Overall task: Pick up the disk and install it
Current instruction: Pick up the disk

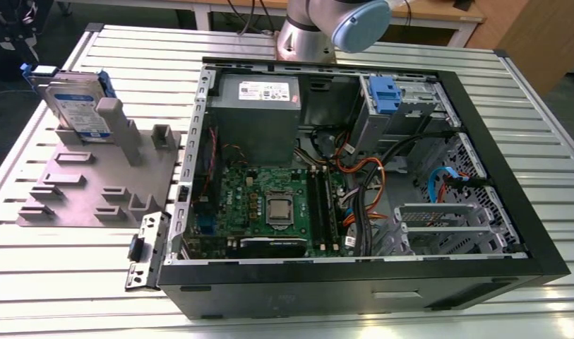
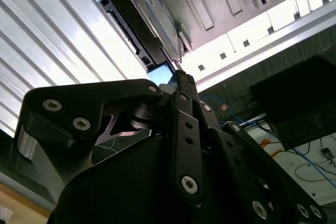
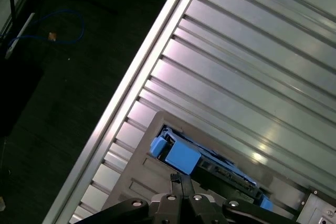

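Observation:
The disk (image 1: 78,106) stands on edge in a slot of the grey fixture plate (image 1: 89,191), on the exterior view's left. It is silver-grey with a white-and-blue label and a bright blue bracket. In both wrist views the disk (image 2: 149,22) (image 3: 210,167) lies just beyond my fingertips, its blue bracket end (image 3: 176,156) closest. My gripper (image 2: 180,77) (image 3: 177,179) is shut with its black fingers pressed together, holding nothing. It hangs over the disk with a small gap.
An open black computer case (image 1: 475,141) lies on the slatted metal table (image 1: 80,282), with a grey power supply box (image 1: 256,106), a motherboard (image 1: 267,205), cables, and a drive bay with a blue latch (image 1: 385,95). The table edge (image 3: 142,61) drops to dark floor.

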Motion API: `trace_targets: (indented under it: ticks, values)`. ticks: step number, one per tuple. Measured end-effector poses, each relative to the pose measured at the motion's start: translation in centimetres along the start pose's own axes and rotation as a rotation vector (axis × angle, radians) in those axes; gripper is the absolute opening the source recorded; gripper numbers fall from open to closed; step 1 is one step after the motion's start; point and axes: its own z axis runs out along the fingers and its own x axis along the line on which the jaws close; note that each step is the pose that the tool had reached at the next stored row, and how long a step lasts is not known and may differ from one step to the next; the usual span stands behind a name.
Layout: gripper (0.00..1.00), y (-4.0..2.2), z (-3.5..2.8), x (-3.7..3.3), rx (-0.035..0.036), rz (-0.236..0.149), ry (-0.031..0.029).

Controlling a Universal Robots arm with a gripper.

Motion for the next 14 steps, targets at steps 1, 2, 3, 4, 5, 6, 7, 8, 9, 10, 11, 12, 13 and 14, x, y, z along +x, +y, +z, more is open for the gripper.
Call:
trace_targets:
  ticks: [1, 2, 3, 4, 5, 6, 7, 8, 9, 10, 11, 12, 13, 14]
  values:
    - [0.11, 0.0, 0.0, 0.0, 0.0, 0.0, 0.0]
    - [0.11, 0.0, 0.0, 0.0, 0.0, 0.0, 0.0]
    - [0.11, 0.0, 0.0, 0.0, 0.0, 0.0, 0.0]
    - [0.11, 0.0, 0.0, 0.0, 0.0, 0.0, 0.0]
    - [0.11, 0.0, 0.0, 0.0, 0.0, -0.001, 0.0]
    - [0.11, 0.0, 0.0, 0.0, 0.0, -0.003, 0.0]
    - [0.11, 0.0, 0.0, 0.0, 0.0, -0.006, 0.0002]
    - [0.11, 0.0, 0.0, 0.0, 0.0, -0.01, 0.0004]
    - [0.11, 0.0, 0.0, 0.0, 0.0001, -0.015, 0.0006]
    - [0.11, 0.0, 0.0, 0.0, 0.0001, -0.02, 0.0008]
    - [0.11, 0.0, 0.0, 0.0, 0.0001, -0.025, 0.0011]
    - [0.11, 0.0, 0.0, 0.0, 0.0, -0.029, 0.0013]
    - [0.11, 0.0, 0.0, 0.0, 0.0001, -0.034, 0.0015]
    - [0.11, 0.0, 0.0, 0.0, 0.0001, -0.04, 0.0018]
